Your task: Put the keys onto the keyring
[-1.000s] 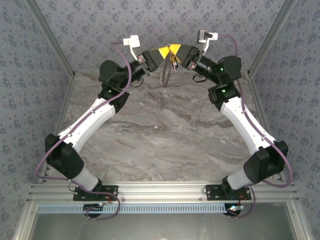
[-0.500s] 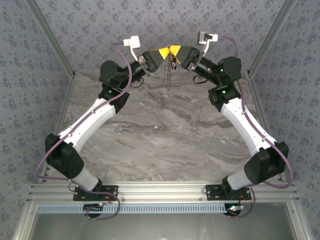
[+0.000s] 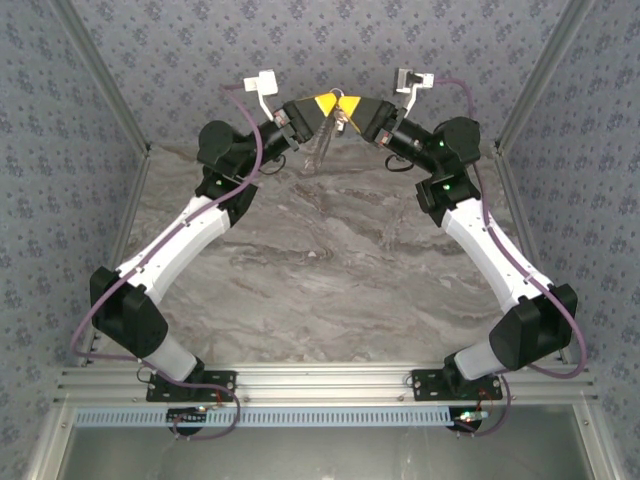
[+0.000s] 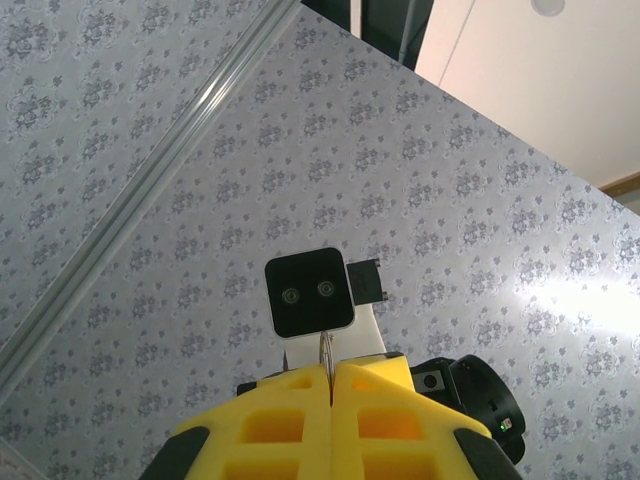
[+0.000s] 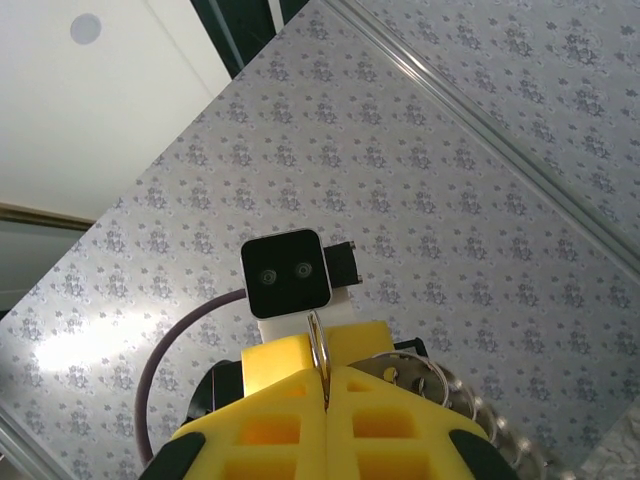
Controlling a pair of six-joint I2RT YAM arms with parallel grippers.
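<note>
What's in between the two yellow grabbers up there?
In the view from above, the grey keyring is between the left gripper and the right gripper. Its chain dangles down from where their tips meet.

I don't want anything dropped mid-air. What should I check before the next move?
1. Left gripper shut on thin metal edge: ok.
2. Right gripper shut on thin metal strip: ok.
3. Keyring dangling at the grippers, not loose on the table: ok.
4. Key threaded onto it: cannot tell.
5. Both grippers tip to tip: ok.
</note>
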